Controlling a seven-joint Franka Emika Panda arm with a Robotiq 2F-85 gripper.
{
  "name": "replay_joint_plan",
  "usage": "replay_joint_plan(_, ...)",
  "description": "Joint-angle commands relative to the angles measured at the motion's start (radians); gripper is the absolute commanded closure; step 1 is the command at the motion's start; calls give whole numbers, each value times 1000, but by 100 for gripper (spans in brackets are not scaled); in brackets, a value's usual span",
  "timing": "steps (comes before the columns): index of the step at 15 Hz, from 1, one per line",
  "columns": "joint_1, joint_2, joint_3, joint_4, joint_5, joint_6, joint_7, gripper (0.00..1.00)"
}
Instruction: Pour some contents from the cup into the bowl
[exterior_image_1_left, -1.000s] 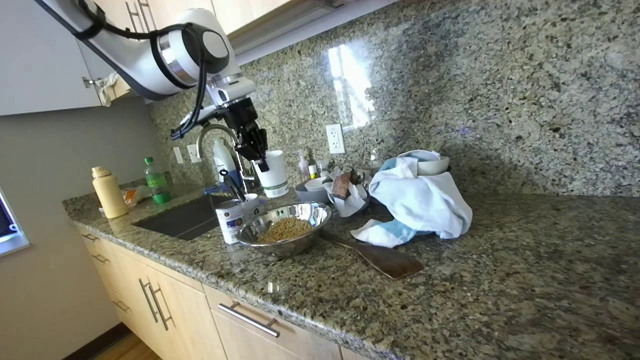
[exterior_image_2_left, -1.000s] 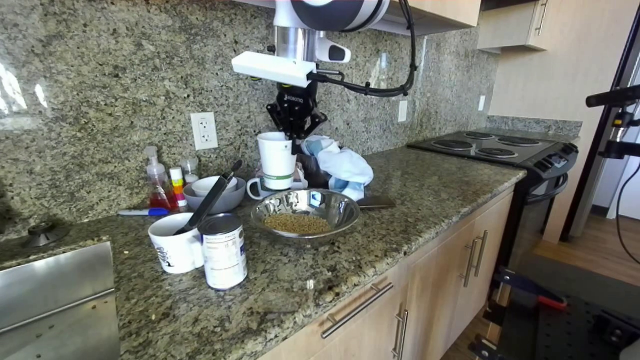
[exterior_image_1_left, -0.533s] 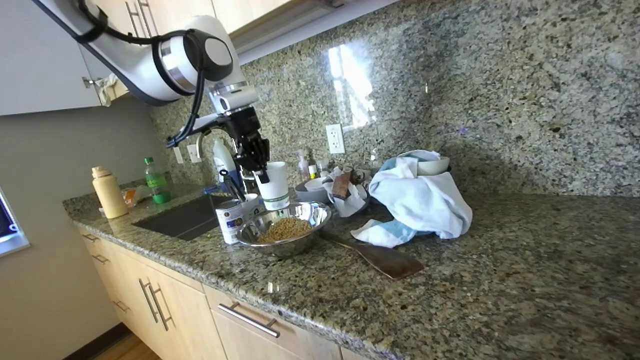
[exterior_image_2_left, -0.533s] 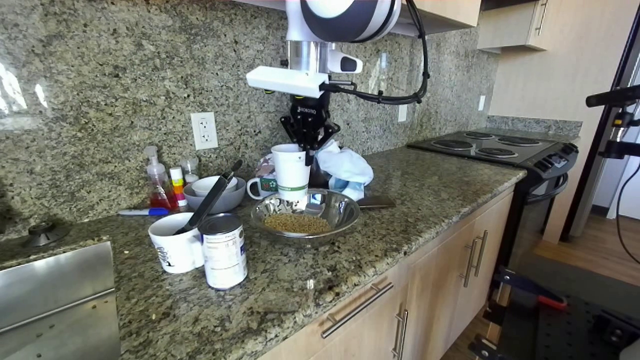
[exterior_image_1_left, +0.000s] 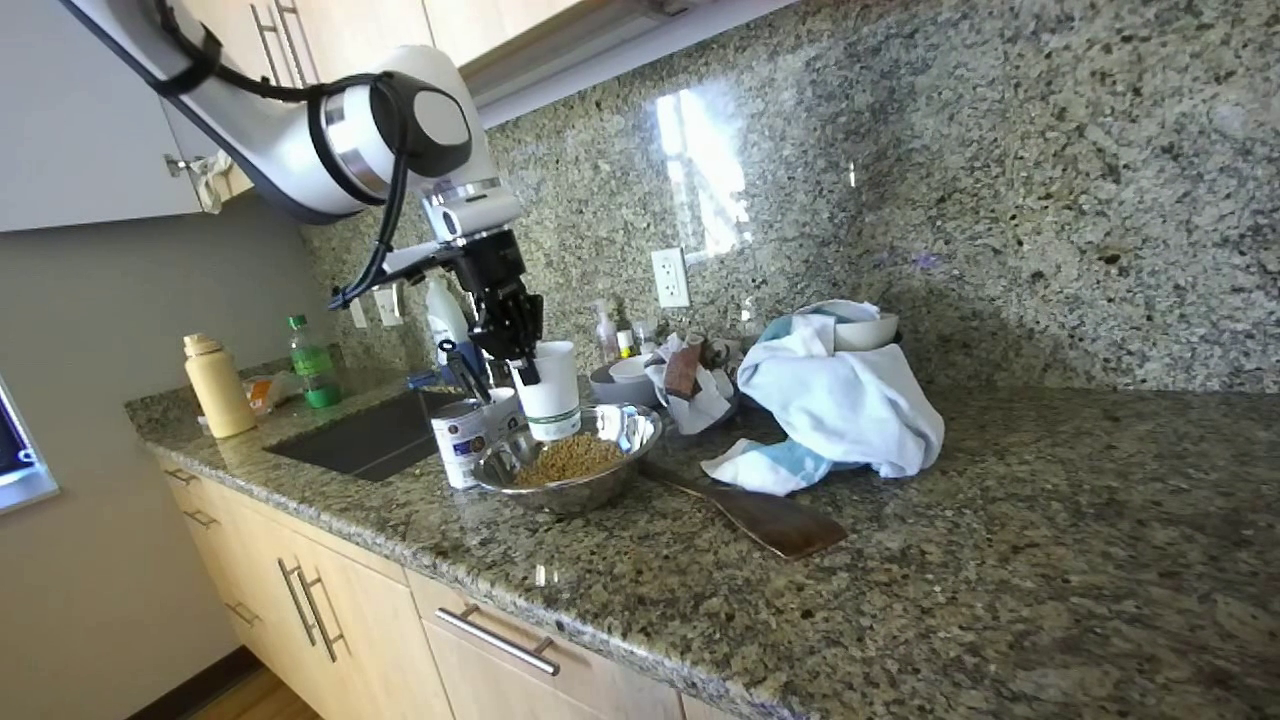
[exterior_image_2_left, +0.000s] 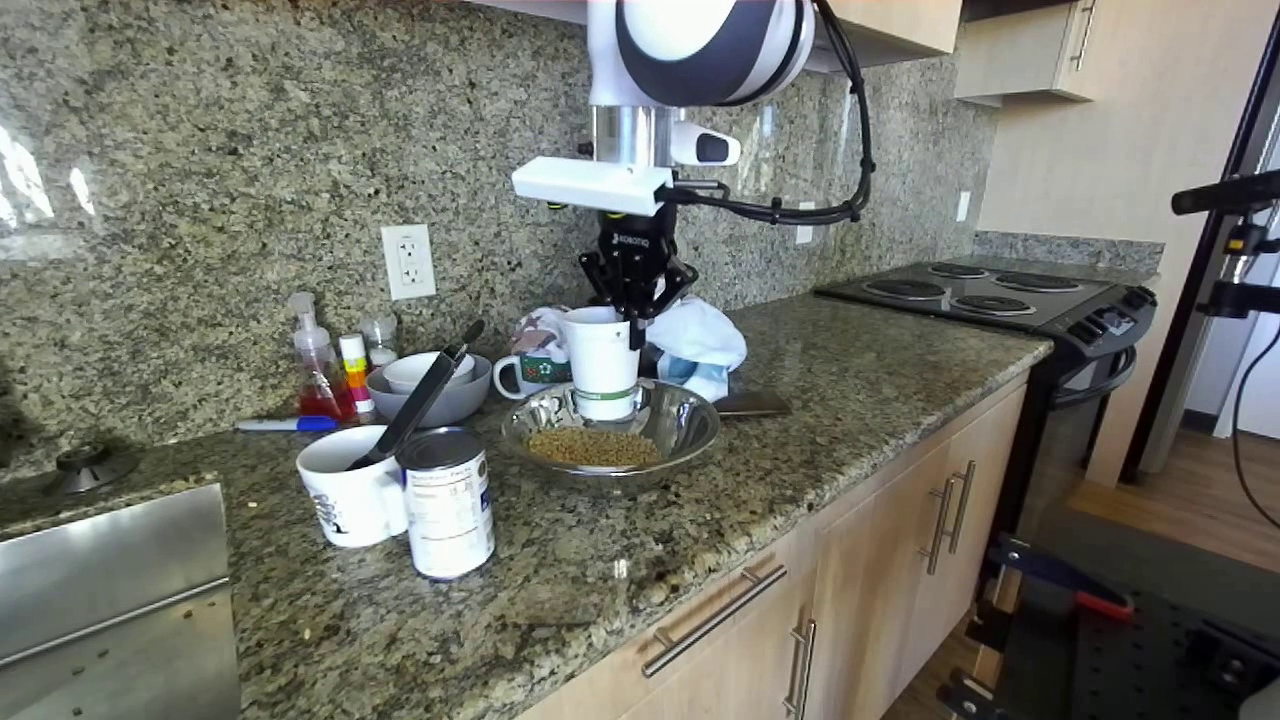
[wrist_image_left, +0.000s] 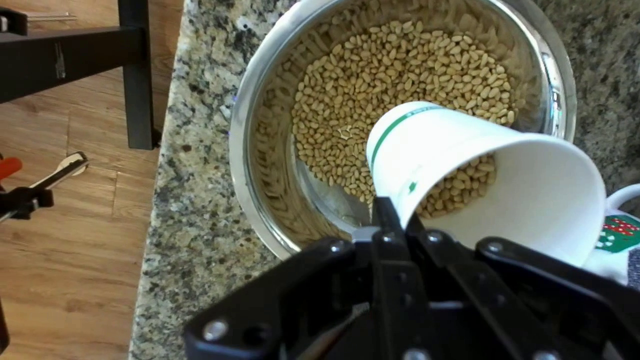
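The white cup (exterior_image_1_left: 550, 390) with a green band near its base is nearly upright, also in an exterior view (exterior_image_2_left: 602, 360). In the wrist view the cup (wrist_image_left: 430, 145) holds beige grains at its bottom. My gripper (wrist_image_left: 395, 220) is shut on the cup's wall near the rim, one finger inside and one outside. The gripper also shows in both exterior views (exterior_image_1_left: 526, 370) (exterior_image_2_left: 637, 335). The shiny metal bowl (exterior_image_1_left: 600, 492) stands on the counter with similar grains inside; its rim shows in the wrist view (wrist_image_left: 242, 145). The cup's base is over the bowl's inside, apparently above the grains.
A can (exterior_image_2_left: 448, 510) and a white mug (exterior_image_2_left: 345, 500) with black tongs stand beside the bowl. A patterned mug (exterior_image_2_left: 540, 372), grey bowl (exterior_image_2_left: 440, 398) and cloth heap (exterior_image_1_left: 850, 400) are behind. A wooden spatula (exterior_image_1_left: 785, 525) lies beside it.
My gripper has moved down with the cup in it, bringing the cup from behind the bowl to over its inside. The bowl and other things have not moved.
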Motion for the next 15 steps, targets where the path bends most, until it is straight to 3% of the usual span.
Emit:
replay_joint_plan(1,-20,0,22,-1,-1,0,1,97)
replay_joint_plan(15,-14,6,30,1,-18,-10,17,99)
